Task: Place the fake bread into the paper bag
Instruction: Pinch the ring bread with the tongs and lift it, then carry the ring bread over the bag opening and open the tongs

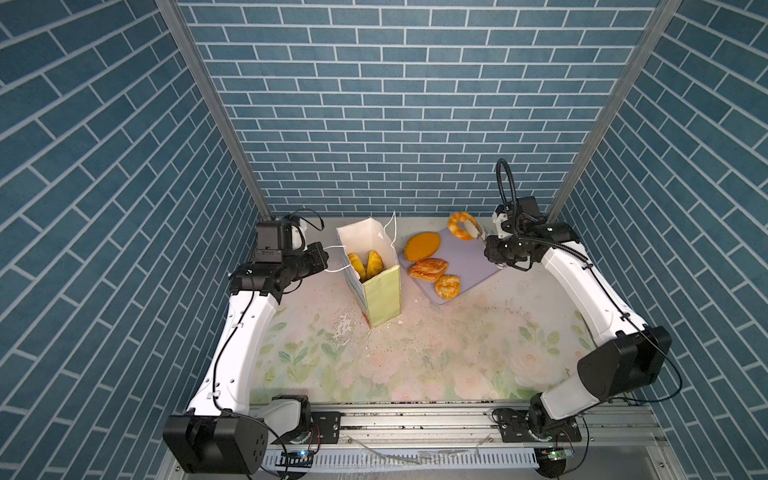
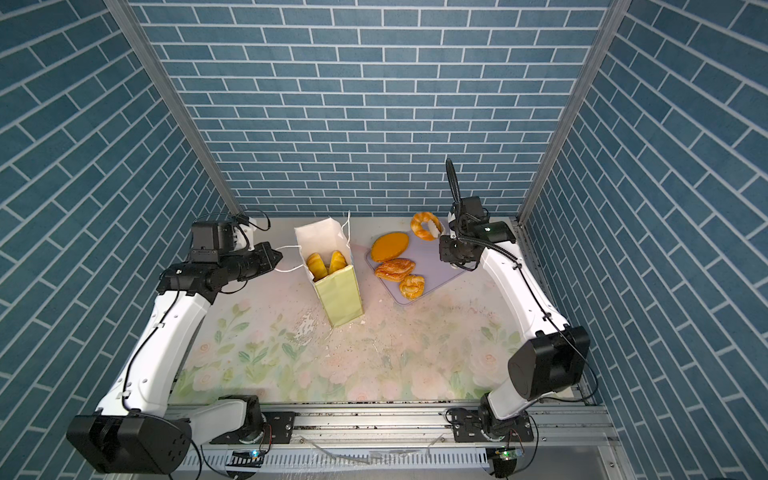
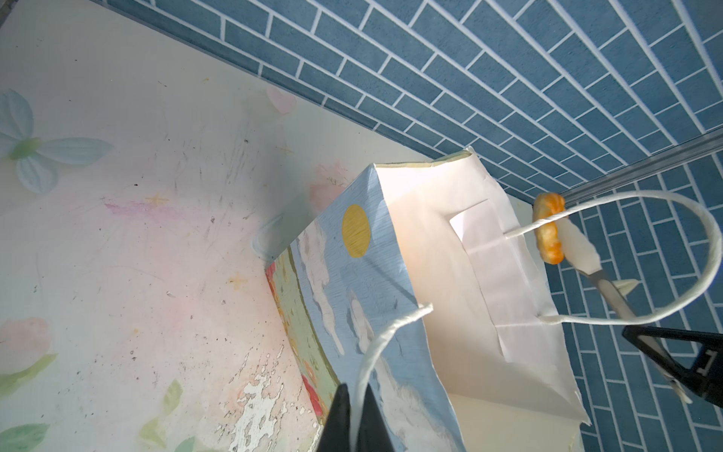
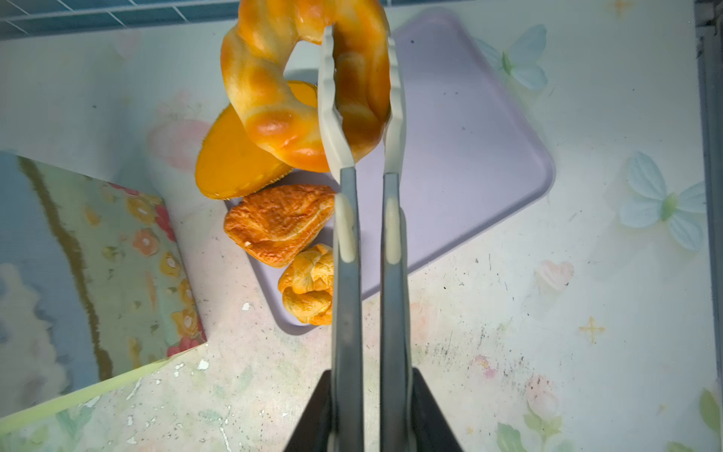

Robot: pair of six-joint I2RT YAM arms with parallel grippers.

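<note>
We're looking down on a worn floral table [image 1: 415,353], boxed in by blue brick-pattern walls [image 1: 395,104]. The paper bag [image 1: 380,295] stands upright at the back middle, mouth open, with two golden rolls [image 1: 356,266] inside. Just to its right, the lilac tray [image 1: 473,257] carries a flat round bun [image 1: 422,246], a flaky pastry [image 1: 427,269] and a knotted roll [image 1: 447,286]. Over on the bag's left side, the left hand [image 3: 354,391] is pinched tight on the white cord handle [image 3: 395,325]. The right hand [image 4: 369,391] squeezes a pair of tongs [image 4: 348,235], and their pale tips clamp a twisted bread ring [image 1: 457,224], up in the air over the tray's far corner, well clear of the bag
</note>
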